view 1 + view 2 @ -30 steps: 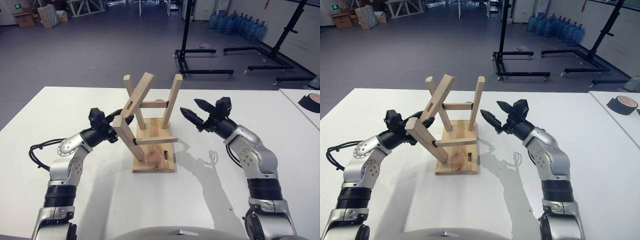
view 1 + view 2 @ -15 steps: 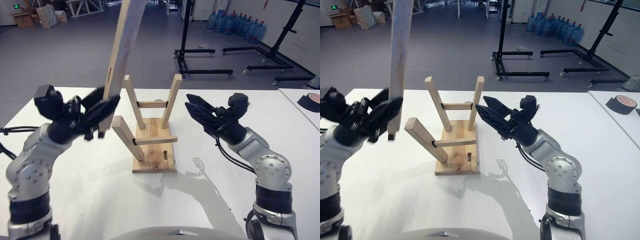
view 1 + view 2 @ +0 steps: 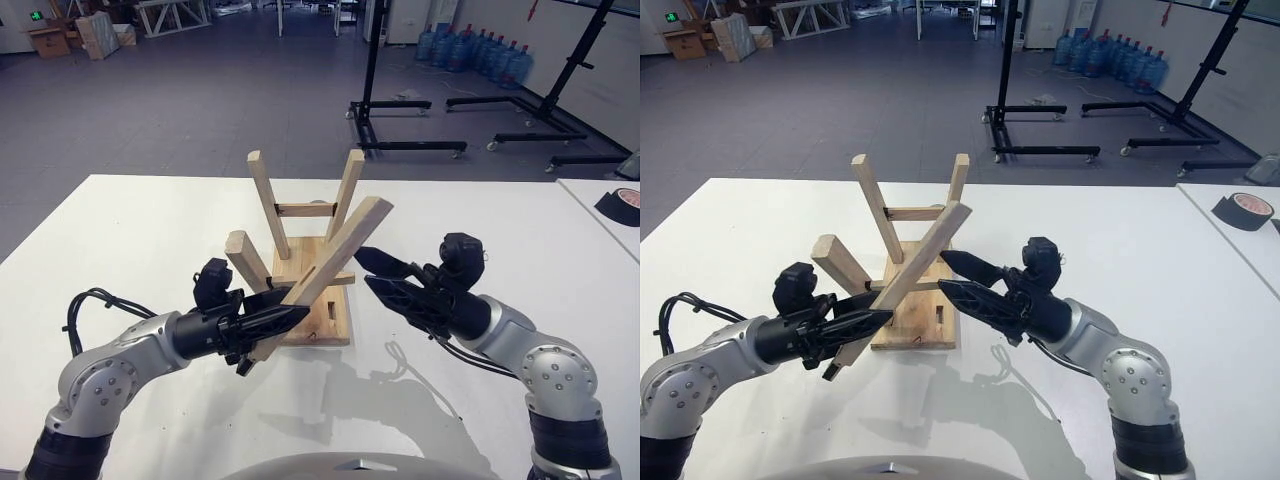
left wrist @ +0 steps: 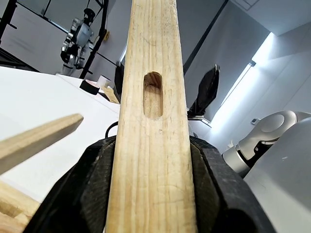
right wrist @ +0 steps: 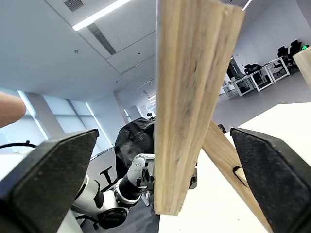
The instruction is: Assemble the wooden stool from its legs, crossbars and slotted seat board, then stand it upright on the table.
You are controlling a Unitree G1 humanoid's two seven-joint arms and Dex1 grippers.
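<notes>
1. The left gripper (image 3: 296,316) is clamped on the lower end of a loose leg (image 3: 338,255). The leg slants up over the seat board (image 3: 336,312), which lies flat mid-table.
2. Three standing legs (image 3: 264,200) and the crossbars (image 3: 305,209) rise from the board.
3. The right gripper (image 3: 364,266) hovers just beside the loose leg's upper half, fingers spread wide and gripping nothing.
4. A sideways swing of the slanted leg could knock a standing leg out of its joint, since nothing pins the board.
5. Gripped at one end only, the leg may pivot, so its slot could miss a crossbar.
6. The white table (image 3: 140,230) looks smooth, so the board may slide when pushed.
7. Behind is an open hall with black wheeled stands (image 3: 410,105) and water bottles (image 3: 480,50).
</notes>
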